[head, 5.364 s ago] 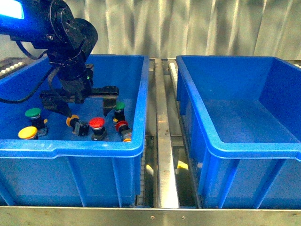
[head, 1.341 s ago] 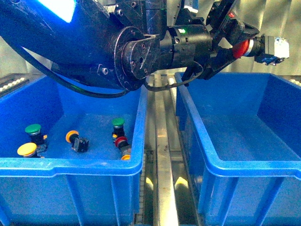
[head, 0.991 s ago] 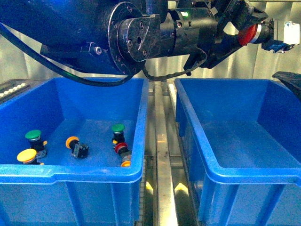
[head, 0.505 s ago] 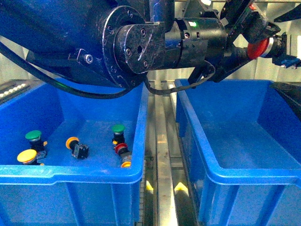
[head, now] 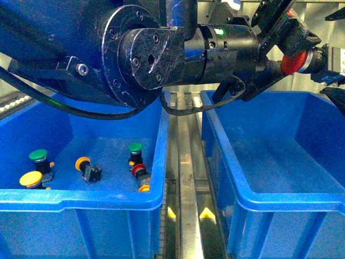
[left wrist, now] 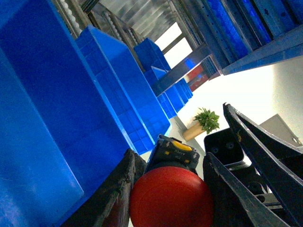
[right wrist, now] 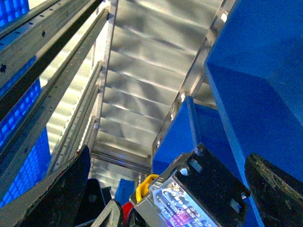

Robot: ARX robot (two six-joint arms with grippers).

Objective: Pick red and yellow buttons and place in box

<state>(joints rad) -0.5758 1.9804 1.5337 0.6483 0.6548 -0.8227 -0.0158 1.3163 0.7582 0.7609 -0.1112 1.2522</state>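
Observation:
My left gripper (head: 298, 54) is shut on a red button (head: 294, 63) and holds it high above the far right part of the empty right blue box (head: 269, 202). In the left wrist view the red cap (left wrist: 170, 201) sits between the two fingers of that gripper (left wrist: 173, 189). My right gripper (head: 335, 56) is open at the picture's right edge, its fingers on either side of the button's grey body (right wrist: 194, 194) without closing on it. More buttons lie in the left bin (head: 81, 198): a yellow one (head: 30, 179), an orange-yellow one (head: 82, 162), a red one (head: 139, 169).
Two green buttons (head: 38, 156) (head: 136, 147) lie in the left bin too. A metal roller rail (head: 183, 178) runs between the two bins. My left arm's thick black body (head: 140, 54) fills the upper picture. More blue bins (left wrist: 118, 94) show in the left wrist view.
My left arm has carried the red button from the left bin up and right over the right box, lately slightly down. The right gripper's fingers have come in at the right edge.

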